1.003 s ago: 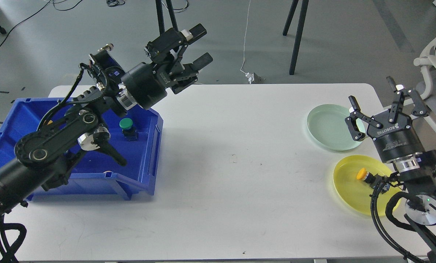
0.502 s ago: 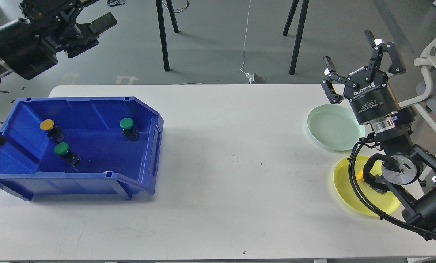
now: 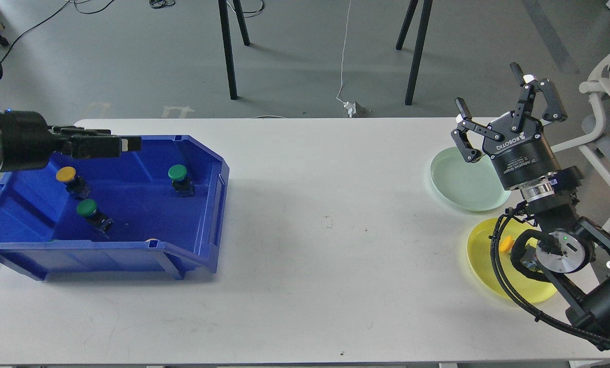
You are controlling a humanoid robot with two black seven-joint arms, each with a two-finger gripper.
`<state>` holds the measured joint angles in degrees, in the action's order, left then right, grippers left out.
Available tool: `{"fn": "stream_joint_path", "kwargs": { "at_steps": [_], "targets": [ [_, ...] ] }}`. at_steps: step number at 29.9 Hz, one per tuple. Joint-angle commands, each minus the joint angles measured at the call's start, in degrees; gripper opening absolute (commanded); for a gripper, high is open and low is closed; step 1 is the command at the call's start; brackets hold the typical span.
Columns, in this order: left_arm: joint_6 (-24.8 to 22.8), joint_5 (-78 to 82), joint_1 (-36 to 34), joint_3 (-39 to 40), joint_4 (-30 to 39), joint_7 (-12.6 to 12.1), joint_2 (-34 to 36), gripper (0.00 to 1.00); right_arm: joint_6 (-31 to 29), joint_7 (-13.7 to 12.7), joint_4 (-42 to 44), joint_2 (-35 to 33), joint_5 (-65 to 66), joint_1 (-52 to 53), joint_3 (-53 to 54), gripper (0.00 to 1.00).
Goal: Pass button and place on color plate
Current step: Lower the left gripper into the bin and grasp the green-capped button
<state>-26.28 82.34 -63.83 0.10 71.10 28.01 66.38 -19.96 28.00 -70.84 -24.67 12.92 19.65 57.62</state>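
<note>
Both arms are black. The right gripper (image 3: 501,110) has a round black body with white "ROBOTIQ" lettering, linked black fingers and a small white piece near one fingertip. Below it sit a silver ring, a round silver-faced joint with a green light, and looping black cables. The left gripper (image 3: 115,145) shows edge-on as a flat dark shape, perhaps two fingers overlapping, behind a black cylinder with a silver band.

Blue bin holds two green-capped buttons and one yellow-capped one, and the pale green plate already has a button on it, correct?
Not quite. In the head view the pale green plate is bare; the placed orange-capped button lies on the yellow plate. The blue plastic bin count is right.
</note>
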Motion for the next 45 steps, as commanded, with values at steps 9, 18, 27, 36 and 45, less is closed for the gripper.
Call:
{"fn": "stream_joint_path", "kwargs": {
  "at_steps": [9,18,27,36,45],
  "targets": [
    [0.2,6.7,4.0,-3.2,-14.1,0.0,-6.7,0.93,-0.2,0.0,0.0,-0.3,-0.1,-1.0,0.1,0.95],
    [0.4,6.9,6.4,-3.2,-19.0,0.0,-10.7,0.94,-0.3,0.0,0.0,-0.6,-0.1,-1.7,0.6,0.95],
    [0.9,7.0,8.6,-3.2,-23.0,0.0,-12.2,0.94,-0.6,0.0,-0.1,-0.7,-0.2,-1.8,0.6,0.95],
    [2.3,6.9,10.5,-3.2,-26.8,0.0,-14.2,0.94,-0.6,0.0,-0.2,-0.7,-0.2,-2.2,0.6,0.95],
    [2.5,6.9,10.6,-3.2,-28.7,0.0,-16.1,0.92,-0.6,0.0,-0.3,-0.7,-0.2,-2.9,0.8,0.95]
  ]
}}
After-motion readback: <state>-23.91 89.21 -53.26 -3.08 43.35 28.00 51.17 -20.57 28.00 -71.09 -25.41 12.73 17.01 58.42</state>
